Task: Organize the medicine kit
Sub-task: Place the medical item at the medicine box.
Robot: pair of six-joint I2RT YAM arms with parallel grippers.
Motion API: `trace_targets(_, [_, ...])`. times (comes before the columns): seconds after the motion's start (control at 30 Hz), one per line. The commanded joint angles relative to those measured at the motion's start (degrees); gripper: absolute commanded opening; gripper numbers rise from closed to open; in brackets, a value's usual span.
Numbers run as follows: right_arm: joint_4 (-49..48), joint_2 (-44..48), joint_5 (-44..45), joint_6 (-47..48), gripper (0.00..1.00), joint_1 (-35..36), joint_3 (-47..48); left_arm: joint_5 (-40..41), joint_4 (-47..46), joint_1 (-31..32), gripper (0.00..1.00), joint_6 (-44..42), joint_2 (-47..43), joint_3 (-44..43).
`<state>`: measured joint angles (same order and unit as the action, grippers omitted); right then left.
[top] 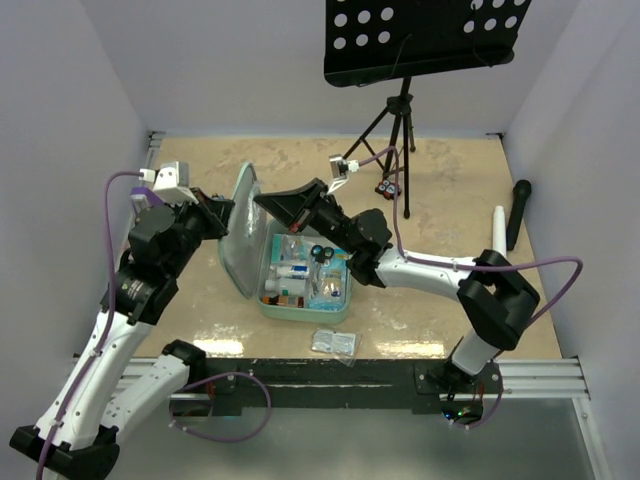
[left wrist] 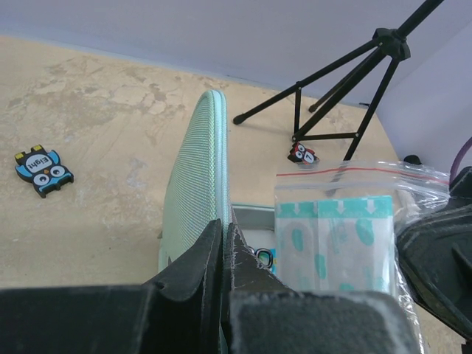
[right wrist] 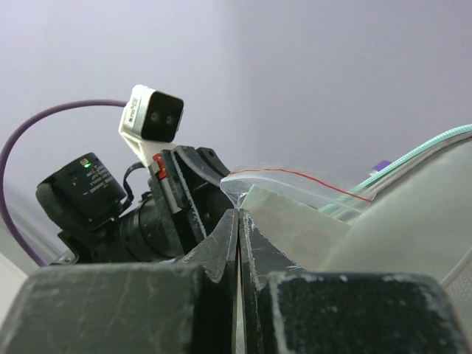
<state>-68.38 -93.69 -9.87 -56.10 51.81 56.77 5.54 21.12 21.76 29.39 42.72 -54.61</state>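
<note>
One mint-green soft medicine kit (top: 300,310) stands open mid-tabletop. The left gripper (left wrist: 223,225) pinches its raised lid (top: 240,225). The right gripper (right wrist: 238,212) is clamped on one clear zip bag (left wrist: 335,243). One small packet (top: 335,341) lies at the near edge.

Mint-green med kit (top: 300,312), lid (top: 240,225) upright

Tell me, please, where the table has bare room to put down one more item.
Bare: the back strip between the lid and the tripod; the front patch between the kit and the left arm. Crowded: over the kit, where the right arm holds up the bag, and by the packet.
</note>
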Motion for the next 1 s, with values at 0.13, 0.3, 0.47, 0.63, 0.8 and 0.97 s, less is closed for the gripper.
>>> trace_targets(0.13, [-5.6, -4.1, 3.0, -2.1, 0.0, 0.9, 5.3, -0.5, 1.2, -0.3, 0.0, -0.3, -0.7, -2.3])
trace_targets(0.3, [-2.1, -5.4, 2.7, -1.0, 0.0, 1.5, 6.9, -0.4, 1.2, -0.3, 0.0, -0.4, -0.8, -2.3])
trace_targets(0.47, [3.0, -5.1, 2.7, 0.4, 0.0, 1.8, 6.6, -0.1, 1.2, -0.3, 0.0, -0.4, -0.9, -2.2])
trace_targets(0.63, [7.5, -4.8, 2.0, 2.3, 0.0, 2.2, 6.2, 0.3, 1.1, -0.3, 0.0, -0.5, -1.1, -2.3])
trace_targets(0.8, [12.9, -5.0, -1.3, 5.0, 0.0, 2.2, 7.0, 0.7, 1.3, -0.3, 0.0, -0.5, -1.4, -2.2])
trace_targets(0.97, [24.2, -5.9, -3.1, 8.9, 0.23, 2.2, 12.3, 0.7, 1.5, -0.3, 0.0, -0.3, -1.6, -1.8])
